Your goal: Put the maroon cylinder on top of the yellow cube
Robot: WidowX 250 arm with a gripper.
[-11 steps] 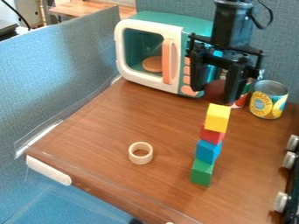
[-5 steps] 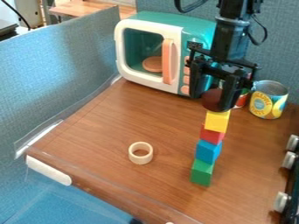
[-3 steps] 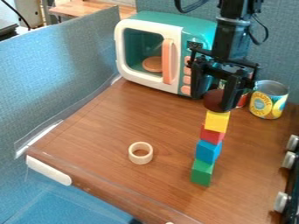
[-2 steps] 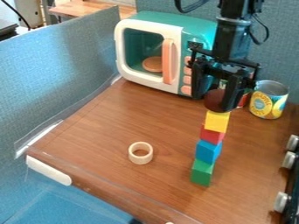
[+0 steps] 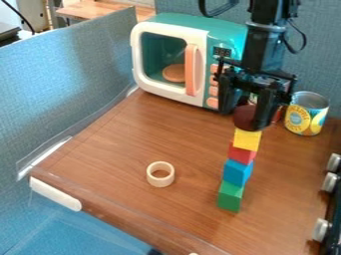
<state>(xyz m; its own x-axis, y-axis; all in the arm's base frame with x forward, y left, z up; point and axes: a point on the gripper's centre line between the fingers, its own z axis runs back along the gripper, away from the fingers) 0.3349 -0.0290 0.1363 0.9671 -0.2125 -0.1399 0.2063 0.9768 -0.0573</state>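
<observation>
Maroon cylinder (image 5: 246, 117), upper right of frame: held between the gripper's (image 5: 245, 119) fingers, right over yellow cube (image 5: 247, 141); contact unclear. Red (image 5: 242, 154), blue (image 5: 237, 173), green (image 5: 230, 198) blocks beneath. Right finger partly blocks cylinder. Pineapple can (image 5: 307, 114) right, toy microwave (image 5: 203, 30) upper centre.

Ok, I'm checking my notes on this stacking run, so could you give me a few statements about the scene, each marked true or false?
The yellow cube sits on the red block. True.

The green block is at the top of the stack. False: it is at the bottom, under the blue block.

The maroon cylinder is at the gripper, right above the yellow cube. True.

The pale ring is inside the toy microwave. False: it lies on the table.

The can with the yellow label is lying on its side. False: it stands upright.
</observation>
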